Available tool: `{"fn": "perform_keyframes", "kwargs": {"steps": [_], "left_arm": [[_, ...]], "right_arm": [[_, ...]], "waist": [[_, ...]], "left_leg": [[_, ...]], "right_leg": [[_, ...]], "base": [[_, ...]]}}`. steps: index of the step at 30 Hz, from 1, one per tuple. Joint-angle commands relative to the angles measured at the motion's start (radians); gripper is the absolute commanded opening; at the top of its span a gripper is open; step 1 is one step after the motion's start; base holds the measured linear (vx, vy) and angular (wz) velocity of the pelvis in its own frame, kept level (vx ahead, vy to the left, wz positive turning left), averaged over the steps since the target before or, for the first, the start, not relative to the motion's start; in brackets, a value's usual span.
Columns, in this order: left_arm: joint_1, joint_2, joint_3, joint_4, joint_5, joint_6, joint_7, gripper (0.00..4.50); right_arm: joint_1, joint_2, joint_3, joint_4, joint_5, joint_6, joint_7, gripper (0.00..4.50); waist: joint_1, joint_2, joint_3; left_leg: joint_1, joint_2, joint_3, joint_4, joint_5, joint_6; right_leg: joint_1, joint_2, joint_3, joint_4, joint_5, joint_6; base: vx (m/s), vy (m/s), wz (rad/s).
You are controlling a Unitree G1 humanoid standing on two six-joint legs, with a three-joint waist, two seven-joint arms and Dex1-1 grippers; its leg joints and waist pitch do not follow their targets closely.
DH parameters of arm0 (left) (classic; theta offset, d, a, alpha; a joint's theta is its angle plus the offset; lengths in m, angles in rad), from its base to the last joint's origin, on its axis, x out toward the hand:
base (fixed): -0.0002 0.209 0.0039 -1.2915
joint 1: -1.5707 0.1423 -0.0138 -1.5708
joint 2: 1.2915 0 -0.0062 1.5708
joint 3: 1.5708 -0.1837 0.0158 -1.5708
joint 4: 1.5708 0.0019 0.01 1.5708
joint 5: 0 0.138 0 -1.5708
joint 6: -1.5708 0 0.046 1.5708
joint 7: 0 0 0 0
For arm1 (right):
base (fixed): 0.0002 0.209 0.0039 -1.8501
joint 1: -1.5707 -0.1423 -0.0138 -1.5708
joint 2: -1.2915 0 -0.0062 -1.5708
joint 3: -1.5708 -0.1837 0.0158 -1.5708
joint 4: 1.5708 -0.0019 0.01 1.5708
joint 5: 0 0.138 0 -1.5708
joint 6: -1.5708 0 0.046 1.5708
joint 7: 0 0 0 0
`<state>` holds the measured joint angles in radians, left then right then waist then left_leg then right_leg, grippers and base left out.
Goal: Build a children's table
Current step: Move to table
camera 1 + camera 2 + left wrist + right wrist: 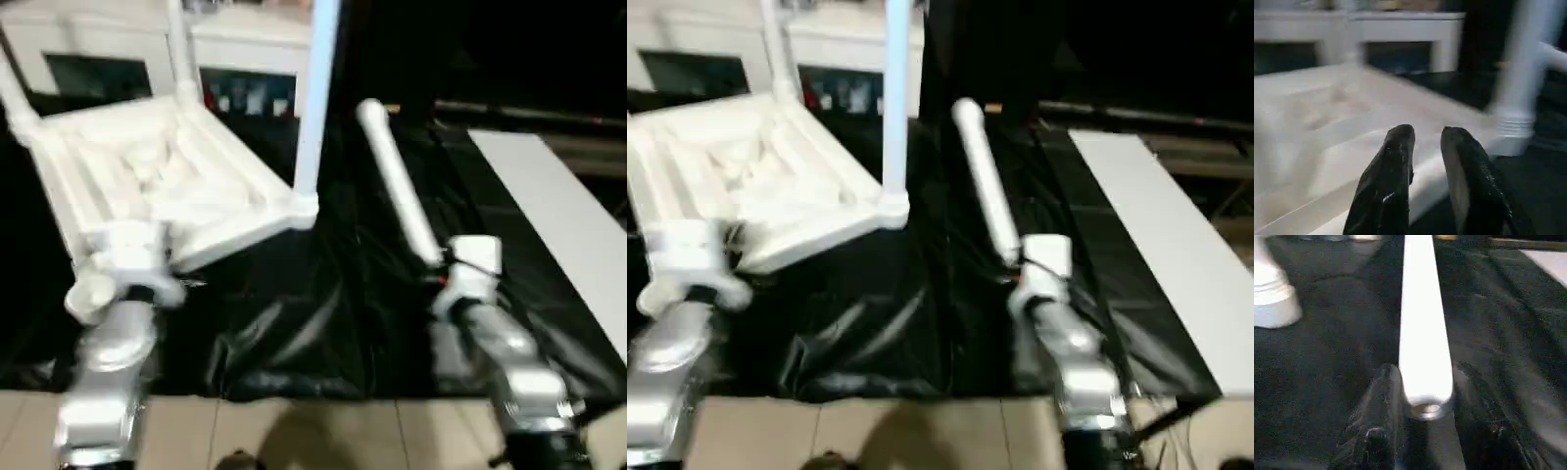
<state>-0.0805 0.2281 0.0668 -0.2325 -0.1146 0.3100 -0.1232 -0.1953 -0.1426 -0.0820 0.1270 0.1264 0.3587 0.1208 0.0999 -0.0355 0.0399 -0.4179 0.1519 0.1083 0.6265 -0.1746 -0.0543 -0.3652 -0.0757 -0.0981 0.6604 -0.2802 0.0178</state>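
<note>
Silver forearms reach forward over tan floor tiles onto black plastic sheeting. Right gripper: black fingers clamped on either side of the butt end of a round tapering white plastic leg, which points away from the robot over the sheeting. Left gripper: fingers a little apart, holding nothing, poised at the near edge of the white rectangular plastic tabletop. Tabletop lies tilted, ribbed underside up, on the sheeting to the robot's left, with three white legs standing upright at its corners. Long flat white board lies to the right; white glass-fronted cabinet behind.
</note>
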Motion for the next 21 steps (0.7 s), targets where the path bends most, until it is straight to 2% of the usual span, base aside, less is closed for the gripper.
{"fn": "perform_keyframes", "kwargs": {"steps": [1,2,3,4,6,9,10,11,12,13,14,15,17,18,19,20,21], "left_arm": [[0.002,0.023,-0.036,-0.016,0.003,0.006,-0.053,1.22],[0.004,0.029,-0.048,-0.017,0.010,0.004,-0.062,1.22],[0.007,0.033,-0.057,-0.019,0.009,0.006,-0.072,1.22],[0.013,0.038,-0.072,-0.024,0.009,0.010,-0.090,1.22],[0.039,0.050,-0.111,-0.054,-0.008,0.025,-0.136,1.22],[0.065,0.082,-0.155,-0.092,-0.020,0.046,-0.199,1.22],[0.073,0.111,-0.180,-0.108,-0.010,0.044,-0.232,1.22],[0.079,0.135,-0.199,-0.123,-0.006,0.044,-0.260,1.22],[0.079,0.156,-0.211,-0.131,0.002,0.034,-0.283,1.22],[0.072,0.173,-0.217,-0.131,0.010,0.016,-0.304,1.22],[0.044,0.199,-0.220,-0.116,0.031,-0.024,-0.329,1.22],[0.033,0.204,-0.219,-0.109,0.039,-0.038,-0.335,1.22],[-0.006,0.205,-0.211,-0.090,0.047,-0.064,-0.340,1.22],[-0.019,0.205,-0.209,-0.086,0.047,-0.072,-0.345,1.22],[-0.033,0.205,-0.209,-0.083,0.046,-0.081,-0.351,1.22],[-0.046,0.202,-0.206,-0.081,0.038,-0.082,-0.354,1.22],[-0.057,0.203,-0.206,-0.080,0.027,-0.081,-0.356,1.22]], "right_arm": [[-0.018,-0.015,-0.022,0.009,-0.009,-0.018,-0.015,1.17],[-0.018,-0.019,-0.024,0.012,-0.013,-0.017,-0.016,1.17],[-0.018,-0.021,-0.024,0.011,-0.014,-0.016,-0.015,1.17],[-0.017,-0.024,-0.025,0.008,-0.009,-0.016,-0.006,1.17],[-0.009,-0.042,-0.017,-0.006,-0.008,-0.013,0.022,1.17],[0.002,-0.077,-0.002,-0.015,-0.015,-0.008,0.048,1.17],[0.006,-0.101,0.000,-0.015,-0.021,-0.005,0.068,1.17],[0.010,-0.124,-0.002,-0.015,-0.023,-0.001,0.090,1.17],[0.013,-0.150,-0.003,-0.015,-0.024,0.006,0.115,1.17],[0.014,-0.182,-0.001,-0.012,-0.033,0.009,0.138,1.17],[0.017,-0.253,0.009,-0.004,-0.050,0.014,0.198,1.17],[0.018,-0.278,0.013,-0.002,-0.055,0.014,0.220,1.17],[0.019,-0.330,-0.001,0.007,-0.044,-0.009,0.281,1.17],[0.019,-0.341,-0.021,0.005,-0.016,-0.007,0.309,1.17],[0.019,-0.353,-0.042,0.004,0.012,-0.003,0.334,1.17],[0.020,-0.370,-0.059,0.010,0.028,-0.008,0.354,1.17],[0.023,-0.388,-0.070,0.015,0.044,-0.015,0.376,1.17]], "waist": [[-0.011,0.015,-0.040],[-0.029,0.020,-0.039],[-0.032,0.018,-0.037],[-0.033,0.019,-0.033],[-0.037,0.017,-0.031],[-0.038,0.011,-0.030],[-0.036,0.011,-0.030],[-0.036,0.003,-0.030],[-0.032,0.007,-0.031],[-0.032,0.005,-0.029],[-0.029,-0.001,-0.031],[-0.026,0.001,-0.031],[-0.015,0.001,-0.036],[-0.011,0.005,-0.038],[-0.011,0.002,-0.041],[-0.008,0.005,-0.045],[-0.009,0.004,-0.046]], "left_leg": [[0.032,0.082,-0.036,-0.112,-0.396,-0.089],[0.030,0.084,-0.039,-0.138,-0.539,-0.114],[0.026,0.080,-0.037,-0.139,-0.555,-0.113],[0.031,0.075,-0.029,-0.136,-0.587,-0.110],[0.034,0.072,-0.023,-0.129,-0.591,-0.103],[0.033,0.073,-0.009,-0.126,-0.519,-0.079],[0.034,0.073,-0.005,-0.126,-0.491,-0.069],[0.032,0.073,-0.003,-0.127,-0.473,-0.062],[0.033,0.075,0.000,-0.128,-0.441,-0.052],[0.035,0.076,0.005,-0.128,-0.421,-0.041],[0.041,0.077,0.012,-0.125,-0.398,-0.033],[0.041,0.078,0.014,-0.124,-0.382,-0.028],[0.039,0.081,0.023,-0.120,-0.299,-0.007],[0.039,0.083,0.024,-0.119,-0.276,-0.007],[0.037,0.082,0.029,-0.116,-0.237,0.003],[0.040,0.084,0.030,-0.114,-0.212,0.008],[0.040,0.084,0.032,-0.111,-0.196,0.011]], "right_leg": [[0.002,-0.066,0.057,-0.115,-0.378,-0.074],[0.015,-0.064,0.054,-0.106,-0.229,-0.097],[0.017,-0.068,0.054,-0.109,-0.226,-0.100],[0.009,-0.078,0.057,-0.123,-0.287,-0.099],[0.004,-0.091,0.063,-0.138,-0.378,-0.093],[0.002,-0.096,0.071,-0.147,-0.396,-0.088],[0.002,-0.094,0.073,-0.147,-0.380,-0.088],[0.004,-0.093,0.072,-0.148,-0.373,-0.085],[0.007,-0.091,0.074,-0.143,-0.344,-0.089],[0.007,-0.087,0.075,-0.144,-0.324,-0.092],[0.005,-0.085,0.076,-0.143,-0.297,-0.102],[0.007,-0.085,0.077,-0.141,-0.283,-0.105],[0.017,-0.081,0.077,-0.131,-0.188,-0.122],[0.019,-0.082,0.077,-0.127,-0.155,-0.129],[0.023,-0.081,0.076,-0.121,-0.091,-0.145],[0.025,-0.079,0.075,-0.114,-0.033,-0.161],[0.025,-0.076,0.074,-0.109,0.004,-0.169]], "base": [[-0.076,0.018,-0.05],[-0.056,0.038,-0.17],[-0.056,0.038,-0.17],[0.000,0.000,0.00],[0.000,0.000,0.00],[0.000,0.000,0.00],[0.000,0.000,0.00],[0.000,0.000,0.00],[0.000,0.000,0.00],[0.000,0.000,0.00],[0.000,0.000,0.00],[0.000,0.000,0.00],[0.000,0.000,0.00],[0.000,0.000,0.00],[0.000,0.000,0.00],[0.051,0.002,-0.05],[0.051,0.002,-0.05]]}}
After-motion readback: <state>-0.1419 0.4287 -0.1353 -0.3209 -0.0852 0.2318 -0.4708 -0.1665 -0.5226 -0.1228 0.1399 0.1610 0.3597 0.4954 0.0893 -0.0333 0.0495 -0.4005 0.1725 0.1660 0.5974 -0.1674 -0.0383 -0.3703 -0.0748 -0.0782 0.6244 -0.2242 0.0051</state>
